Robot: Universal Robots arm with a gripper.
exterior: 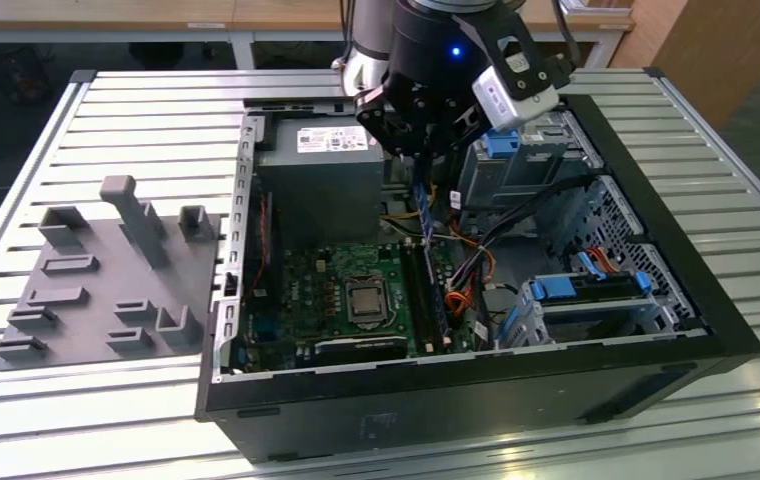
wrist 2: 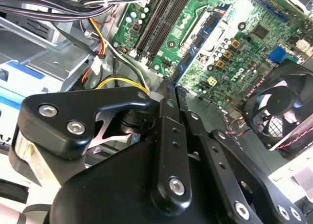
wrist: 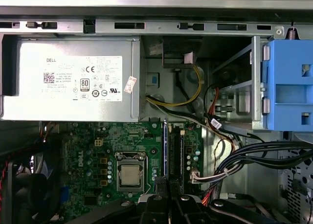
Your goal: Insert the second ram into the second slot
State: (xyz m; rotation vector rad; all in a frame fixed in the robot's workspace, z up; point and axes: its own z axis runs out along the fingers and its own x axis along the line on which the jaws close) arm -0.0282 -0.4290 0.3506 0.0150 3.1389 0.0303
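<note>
Above the memory slots (wrist: 176, 155), beside the processor socket (wrist: 131, 175), your gripper (wrist: 168, 187) hangs over the open case (exterior: 487, 370).

Tool state: in the second wrist view the jaws stand narrow, pinched on the second ram (wrist: 165, 150).

Ram position: it hangs on end, its length running down toward the black slots. Held this way, its contact edge faces sideways, not down into the channel.

Judgement: it is not yet seated. In the exterior view the stick hangs down toward the board from the gripper.

The grip looks to be at one end, so the other end hangs free.

The cable bundle (wrist: 254, 155) lies off toward the blue drive-bay tab (wrist: 288, 87), away from the slots.
</note>
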